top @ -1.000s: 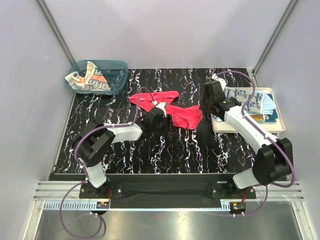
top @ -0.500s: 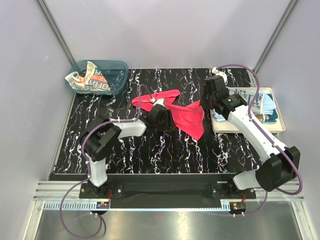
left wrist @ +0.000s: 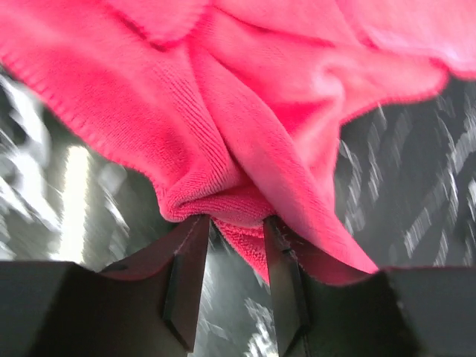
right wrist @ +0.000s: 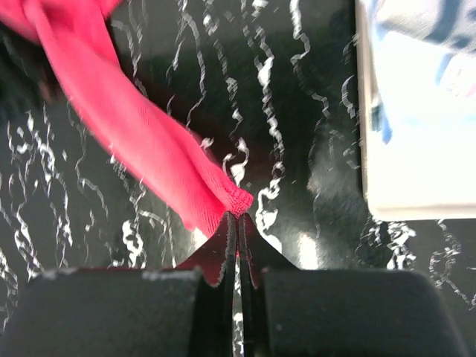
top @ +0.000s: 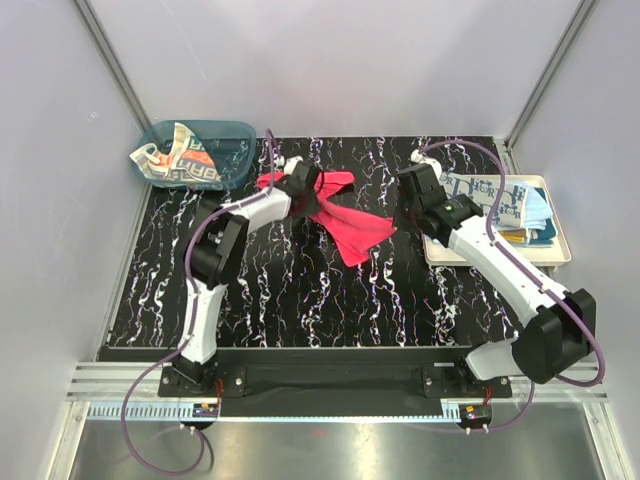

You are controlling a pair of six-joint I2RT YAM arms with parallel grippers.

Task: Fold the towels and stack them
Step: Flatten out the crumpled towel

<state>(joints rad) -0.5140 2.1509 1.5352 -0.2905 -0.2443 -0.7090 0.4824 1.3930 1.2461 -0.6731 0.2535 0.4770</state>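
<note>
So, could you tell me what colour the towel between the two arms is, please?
The towel is plain red-pink, clearest in the left wrist view.

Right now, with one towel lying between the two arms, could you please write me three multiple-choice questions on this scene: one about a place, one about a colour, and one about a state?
1. Where does the teal bin stand?
A) at the far left corner of the table
B) on the cream tray
C) between the arm bases

2. What colour is the towel between the arms?
A) mustard-brown
B) red-pink
C) white

3. How is the right gripper?
A) wide open above the table
B) shut on nothing
C) shut on a corner of the towel

Answers:
1 A, because the top view shows the bin at the far left corner.
2 B, because every view shows the cloth as red-pink.
3 C, because the right wrist view shows the fingers pressed together on the towel's corner.
</note>
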